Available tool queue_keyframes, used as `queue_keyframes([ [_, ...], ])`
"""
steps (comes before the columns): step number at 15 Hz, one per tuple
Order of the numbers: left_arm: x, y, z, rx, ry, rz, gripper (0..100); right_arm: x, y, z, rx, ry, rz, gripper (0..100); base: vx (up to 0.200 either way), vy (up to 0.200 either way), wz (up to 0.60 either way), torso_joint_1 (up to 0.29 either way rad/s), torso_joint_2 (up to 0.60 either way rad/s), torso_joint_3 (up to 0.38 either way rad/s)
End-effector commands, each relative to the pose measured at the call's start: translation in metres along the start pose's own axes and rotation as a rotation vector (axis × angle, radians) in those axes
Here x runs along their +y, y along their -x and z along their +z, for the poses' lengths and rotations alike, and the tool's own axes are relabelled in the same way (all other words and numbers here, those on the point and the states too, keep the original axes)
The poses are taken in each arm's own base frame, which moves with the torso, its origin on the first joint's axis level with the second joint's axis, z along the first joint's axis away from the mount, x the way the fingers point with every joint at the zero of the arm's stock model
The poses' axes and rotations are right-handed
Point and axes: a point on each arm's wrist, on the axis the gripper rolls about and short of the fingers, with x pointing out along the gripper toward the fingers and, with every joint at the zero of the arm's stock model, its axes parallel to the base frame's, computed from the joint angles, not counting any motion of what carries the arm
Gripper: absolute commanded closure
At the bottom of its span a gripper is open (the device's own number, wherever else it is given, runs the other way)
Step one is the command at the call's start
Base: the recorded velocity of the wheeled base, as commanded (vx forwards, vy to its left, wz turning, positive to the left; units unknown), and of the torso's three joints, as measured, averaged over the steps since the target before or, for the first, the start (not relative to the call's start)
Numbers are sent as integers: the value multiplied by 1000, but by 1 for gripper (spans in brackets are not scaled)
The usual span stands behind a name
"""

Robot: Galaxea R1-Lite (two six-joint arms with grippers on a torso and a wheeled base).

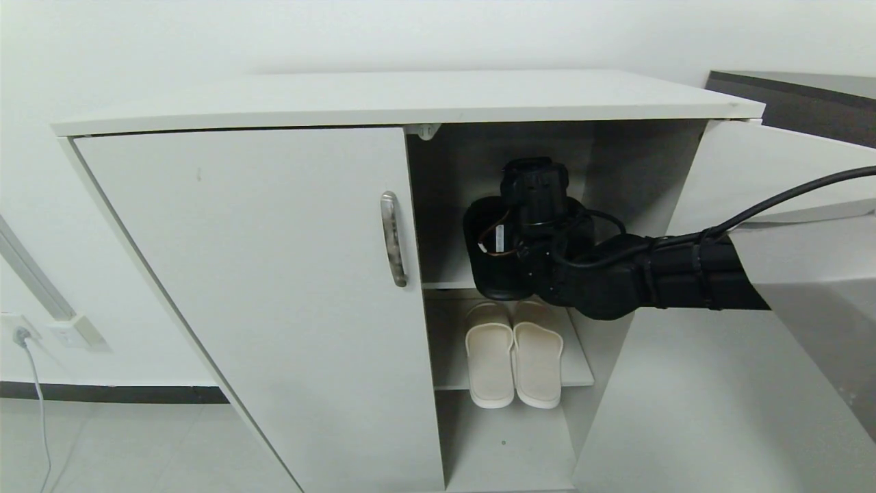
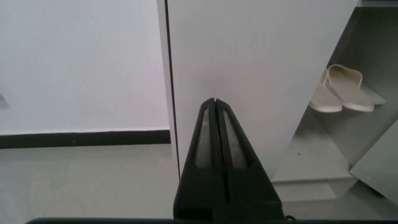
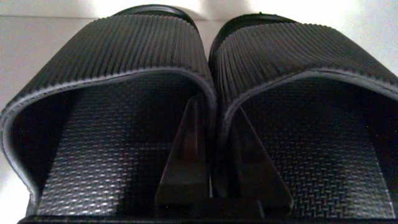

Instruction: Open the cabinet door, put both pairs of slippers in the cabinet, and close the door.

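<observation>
- Your right jaws grasp the black slippers [image 3: 143, 74] by their adjoining straps; the heels are cut off.
- Toes point away from the jaws, into the cabinet [image 1: 410, 99].
- Left jaws clenched, empty.

White cabinet [image 1: 233, 274], silver handle [image 1: 393, 238]; cream slippers [image 1: 513, 356] on its middle shelf; black slippers [image 3: 143, 81] at its upper shelf, ribbed straps, diamond-embossed footbeds.

- One cabinet [image 1: 410, 96] with two doors: one closed door [image 1: 260, 287], one open door [image 1: 773, 171]
- One handle [image 1: 392, 238]
- Two shelves: upper shelf [image 1: 445, 279], lower shelf [image 1: 448, 370]
- Two white slippers [image 1: 513, 352], one pair
- Two black slippers [image 3: 137, 62], one pair
- Two pincers: left pincer [image 2: 215, 106], right pincer [image 3: 214, 118]
- One wall socket [image 1: 68, 332] with one cable [image 1: 40, 404], lower left of the frame
</observation>
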Motion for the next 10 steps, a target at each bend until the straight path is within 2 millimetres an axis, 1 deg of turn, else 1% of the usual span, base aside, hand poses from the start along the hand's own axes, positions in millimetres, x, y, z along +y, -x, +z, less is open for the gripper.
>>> queue_keyframes([
  [1,0,0,0,-2,1,2,100,3,-4,-6,8,7,-3,100,0,0,0,0,0,0],
  [3,0,0,0,0,1,3,100,3,-4,-6,5,6,-4,100,0,0,0,0,0,0],
  [4,0,0,0,-2,1,2,100,3,-4,-5,3,3,-4,0,0,0,0,0,0,0],
  [6,0,0,0,0,1,3,100,3,-2,-7,12,12,0,0,0,0,0,0,0,0],
  [8,0,0,0,-2,1,2,100,2,6,-6,16,19,-3,0,0,0,0,0,0,0],
  [10,0,0,0,-2,1,2,100,-1,21,-6,26,32,2,0,0,0,0,0,0,0],
])
